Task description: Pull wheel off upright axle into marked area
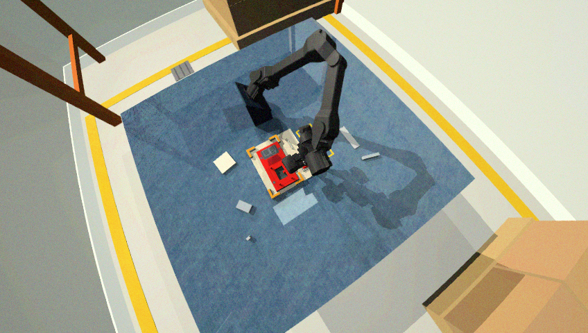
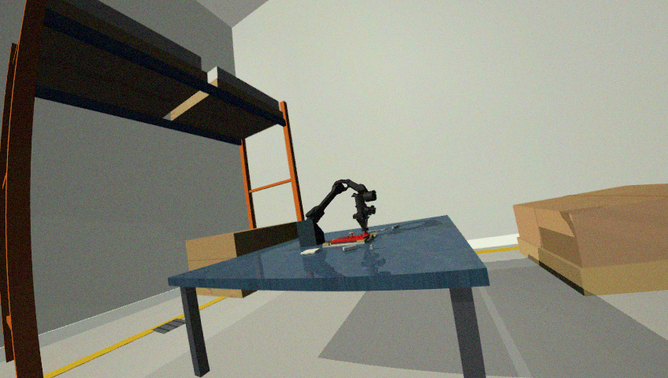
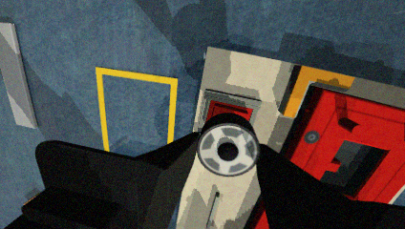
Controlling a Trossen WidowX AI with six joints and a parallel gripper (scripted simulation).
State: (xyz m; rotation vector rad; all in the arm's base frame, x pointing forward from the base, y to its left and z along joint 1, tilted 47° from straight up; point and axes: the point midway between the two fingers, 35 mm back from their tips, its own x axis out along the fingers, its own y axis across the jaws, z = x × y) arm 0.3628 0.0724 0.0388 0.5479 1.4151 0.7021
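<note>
The wheel, pinched by the gripper above the beige board, appears barely lifted, so a straight upward pull is required before carrying toward the yellow-outlined area.

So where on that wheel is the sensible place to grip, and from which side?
Grip the wheel by its round outer rim, coming straight down from above. It lies flat with its hub hole facing up, so opposite rim sides are free. The gripper is shut on it that way, a finger on either side.
</note>
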